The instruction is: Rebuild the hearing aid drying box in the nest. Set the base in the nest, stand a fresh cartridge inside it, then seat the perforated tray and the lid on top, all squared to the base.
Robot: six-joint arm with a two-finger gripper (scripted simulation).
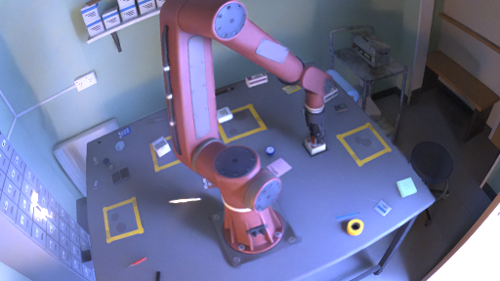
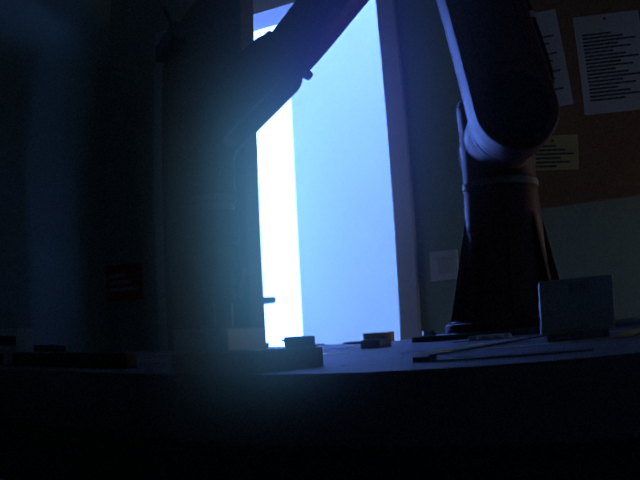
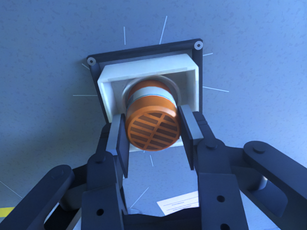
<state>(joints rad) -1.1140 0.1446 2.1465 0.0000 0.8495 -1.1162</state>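
The white base [image 3: 150, 75] sits in the dark nest plate [image 3: 146, 53] at the middle right of the table. An orange cartridge [image 3: 152, 120] with a white band and a slotted top stands inside the base. I hold that cartridge in my closed gripper [image 3: 153, 132], gripped near its top. From the side camera my gripper [image 1: 315, 139] hangs straight down over the base [image 1: 315, 146]. A white box-like part [image 1: 224, 114] lies at the edge of the far yellow square. Another white part [image 1: 160, 146] lies in the yellow square on the left.
White boxes [image 1: 117, 12] fill a wall shelf behind the table. A small blue round item [image 1: 270, 150] and a pink note [image 1: 279, 167] lie left of the nest. An empty yellow square [image 1: 363, 143] is to its right. A yellow tape roll [image 1: 355, 227] sits near the front edge.
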